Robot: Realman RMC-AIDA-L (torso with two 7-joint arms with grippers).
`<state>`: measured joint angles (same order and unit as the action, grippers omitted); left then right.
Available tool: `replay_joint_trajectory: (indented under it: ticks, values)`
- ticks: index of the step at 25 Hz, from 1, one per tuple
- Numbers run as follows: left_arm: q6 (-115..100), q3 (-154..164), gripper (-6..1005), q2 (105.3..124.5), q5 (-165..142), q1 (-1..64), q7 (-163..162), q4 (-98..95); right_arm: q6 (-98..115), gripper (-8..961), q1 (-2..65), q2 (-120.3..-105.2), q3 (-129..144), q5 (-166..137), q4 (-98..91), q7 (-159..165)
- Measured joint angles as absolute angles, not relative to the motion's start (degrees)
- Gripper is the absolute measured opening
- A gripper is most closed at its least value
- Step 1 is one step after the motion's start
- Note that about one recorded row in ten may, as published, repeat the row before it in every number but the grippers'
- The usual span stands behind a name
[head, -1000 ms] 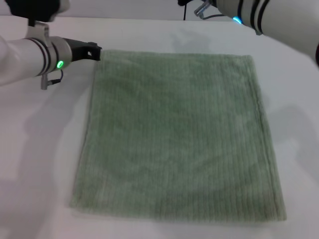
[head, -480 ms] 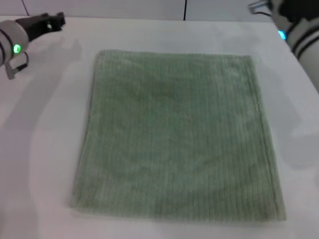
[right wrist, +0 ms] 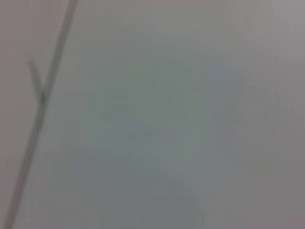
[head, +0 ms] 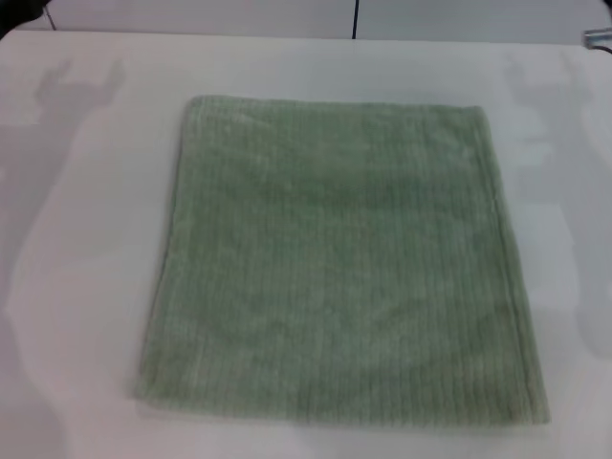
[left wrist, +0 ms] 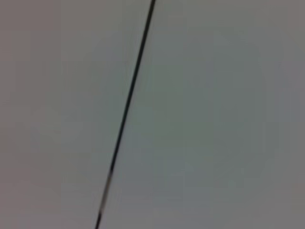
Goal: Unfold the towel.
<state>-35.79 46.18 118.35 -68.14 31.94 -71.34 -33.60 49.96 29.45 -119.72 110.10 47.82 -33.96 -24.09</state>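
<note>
Towel: one, pale green, ribbed, lying flat and fully spread on the white surface, near hem toward the robot, far hem straight. Judged unfolded; remaining care is only to leave it undisturbed. Containers: none seen. Left claw and right claw: fingers open.

We see almost none of our body from the head view. Only a small grey metal tip of our right arm shows at the far right edge, and a dark bit of our left arm's end at the top left corner.
</note>
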Motion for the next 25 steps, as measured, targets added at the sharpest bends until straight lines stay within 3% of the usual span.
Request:
replay_joint_trajectory:
  ticks: [7, 11, 25]
  values:
    - [-51.2, 38.7, 805, 118.34, -49.3, 32.0, -38.4, -21.3, 58.9, 666, 29.9, -119.66, 110.1, 54.2, -27.3, -24.1]
    - [-56.8, 36.8, 804, 118.41, -39.7, 33.0, -23.6, -14.8, 62.2, 666, 30.2, -119.51, 110.0, 56.8, -23.9, -23.8]
    - [-57.7, 36.5, 800, 118.5, -36.4, 33.7, -21.8, -11.9, 63.2, 666, 30.3, -119.44, 109.5, 57.4, -18.7, -16.6]
